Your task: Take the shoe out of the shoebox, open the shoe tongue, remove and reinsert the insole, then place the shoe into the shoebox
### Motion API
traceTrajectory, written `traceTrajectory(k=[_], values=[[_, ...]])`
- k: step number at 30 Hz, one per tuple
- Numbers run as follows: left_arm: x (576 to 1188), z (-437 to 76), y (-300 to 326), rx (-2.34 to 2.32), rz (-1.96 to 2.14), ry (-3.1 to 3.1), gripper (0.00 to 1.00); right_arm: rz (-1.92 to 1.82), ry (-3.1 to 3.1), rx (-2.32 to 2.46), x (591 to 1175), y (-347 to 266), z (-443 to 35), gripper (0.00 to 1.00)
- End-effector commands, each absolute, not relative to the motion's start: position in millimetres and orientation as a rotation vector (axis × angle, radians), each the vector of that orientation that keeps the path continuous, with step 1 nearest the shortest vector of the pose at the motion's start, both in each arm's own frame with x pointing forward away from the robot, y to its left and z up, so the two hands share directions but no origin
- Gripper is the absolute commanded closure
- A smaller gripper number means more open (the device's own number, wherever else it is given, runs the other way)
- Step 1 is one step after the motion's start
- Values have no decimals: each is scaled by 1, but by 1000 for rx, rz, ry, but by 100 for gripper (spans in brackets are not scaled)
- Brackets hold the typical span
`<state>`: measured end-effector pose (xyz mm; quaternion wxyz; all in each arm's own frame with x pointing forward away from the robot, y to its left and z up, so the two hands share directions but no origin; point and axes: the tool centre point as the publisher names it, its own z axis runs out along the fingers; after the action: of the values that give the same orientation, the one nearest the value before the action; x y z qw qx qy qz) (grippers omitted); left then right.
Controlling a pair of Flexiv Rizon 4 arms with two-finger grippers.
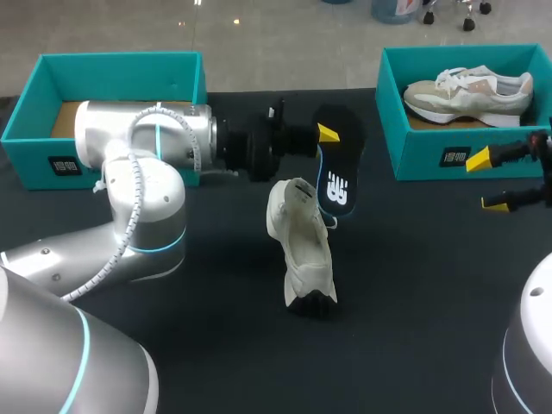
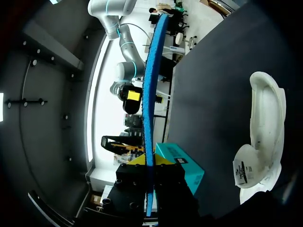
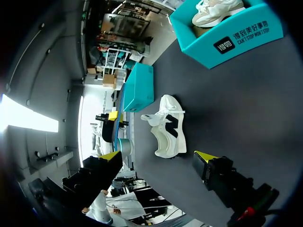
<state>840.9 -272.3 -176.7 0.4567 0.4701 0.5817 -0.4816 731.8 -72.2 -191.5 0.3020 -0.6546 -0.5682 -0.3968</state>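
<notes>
My left gripper [image 1: 331, 136] holds a dark insole [image 1: 339, 172] with a blue underside upright above the table's middle, shut on its upper end. In the left wrist view the insole [image 2: 150, 94] runs edge-on between the fingers. The white shoe [image 1: 302, 250] rests on the black table just below the insole, its opening towards it; it also shows as the shoe [image 2: 262, 137] and the shoe [image 3: 168, 127]. My right gripper [image 1: 487, 182] hangs open at the right edge, apart from the shoe, with nothing between its fingers [image 3: 203, 157].
An empty teal shoebox [image 1: 112, 65] stands at the back left, partly behind my left arm. A second teal shoebox [image 1: 448, 147] at the back right holds a beige and white sneaker [image 1: 470, 90]. Bare black table [image 1: 414, 293] lies in front.
</notes>
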Motion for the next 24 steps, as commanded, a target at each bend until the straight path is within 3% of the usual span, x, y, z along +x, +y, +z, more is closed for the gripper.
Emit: traceTrajectory(k=[1, 17, 24], values=[[841, -177, -273, 1158, -1186, 1432, 100, -1052, -1507, -1738, 731, -72, -192, 0], [788, -151, -250, 998, -1454, 1586, 100, -1052, -1507, -1738, 731, -72, -192, 0], [762, -163, -233, 923, -1503, 1696, 100, -1052, -1507, -1738, 731, -72, -192, 0]])
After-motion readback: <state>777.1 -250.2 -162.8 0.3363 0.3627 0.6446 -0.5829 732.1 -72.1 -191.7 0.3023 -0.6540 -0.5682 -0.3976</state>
